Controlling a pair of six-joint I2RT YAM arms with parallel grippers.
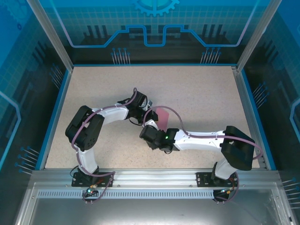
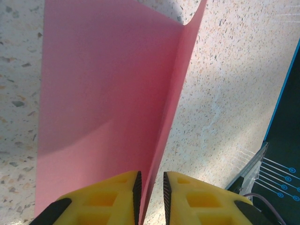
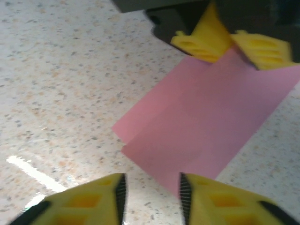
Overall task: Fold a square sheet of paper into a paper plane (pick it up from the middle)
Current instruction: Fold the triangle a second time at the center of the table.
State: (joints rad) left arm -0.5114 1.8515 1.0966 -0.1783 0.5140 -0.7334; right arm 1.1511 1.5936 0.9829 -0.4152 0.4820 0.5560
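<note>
the paper (image 2: pixel 103 108) is looking thin, light and floppy, likely creasing easily; a raised edge is seeming the best hold. it is lying on the worktop (image 2: pixel 225 93) ahead of the left fingers (image 2: pixel 117 197), which are pinching its upturned fold. the right fingers (image 3: pixel 93 199) are standing apart, opposite the left fingers. nothing readable is appearing on it.
</note>
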